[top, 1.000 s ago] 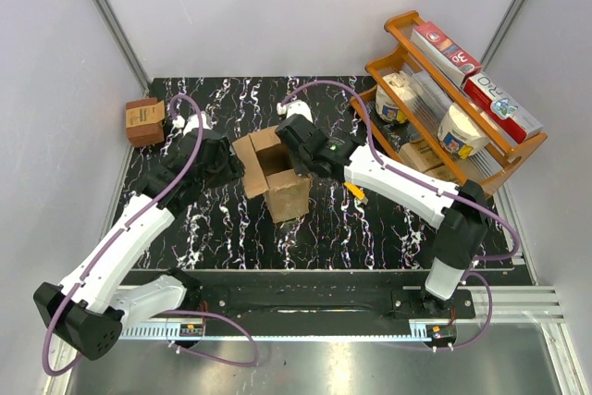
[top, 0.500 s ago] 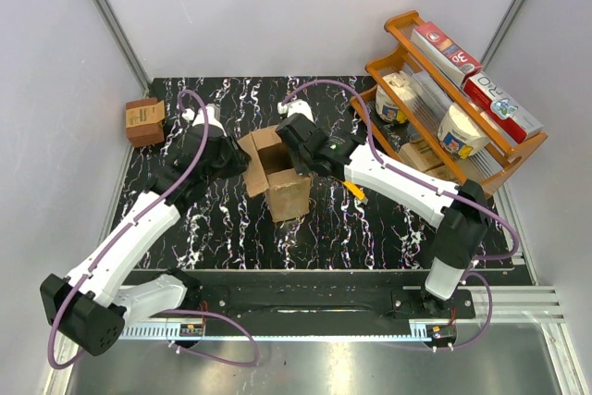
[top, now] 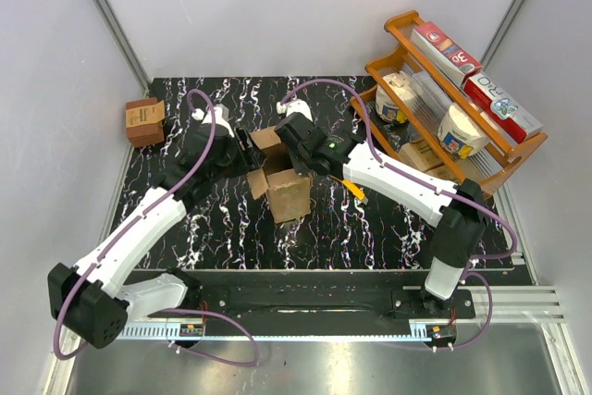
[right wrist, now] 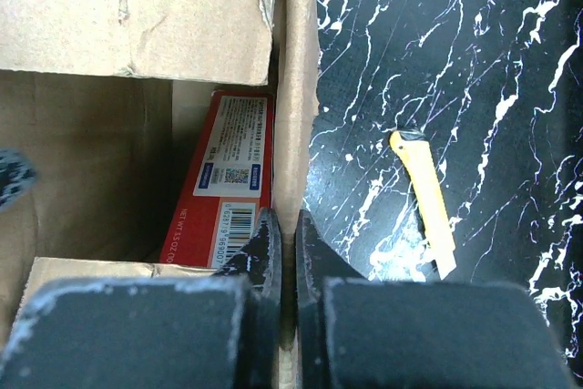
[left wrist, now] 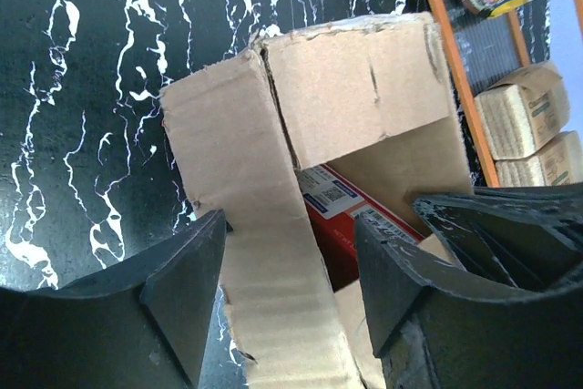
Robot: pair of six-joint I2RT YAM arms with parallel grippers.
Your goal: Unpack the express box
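1. The counter (top: 222,219) is black with white veining.
2. An orange wooden rack (top: 403,22) stands at the far right corner of the counter and carries cartons and tubs.
3. The express box (top: 289,199) stands upright near the middle of the counter, between the two arms, with its flaps open.
4. The left claw (left wrist: 287,280) is set wide. Its fingers (left wrist: 182,298) straddle the box's left flap (left wrist: 260,225) without clamping it. The left finger sits against one edge of the flap, and a gap shows at the other finger.
5. The right claw (right wrist: 284,234) is set narrow. It is pinched on the thin cardboard wall at the right side of the box.
6. A small brown box (top: 145,120) sits at the far left corner, well apart from the express box.
7. A red package (right wrist: 228,170) with a white label and a barcode stands inside the express box against the right wall.
8. A yellow knife (right wrist: 424,198) lies flat on the counter, just right of the box.
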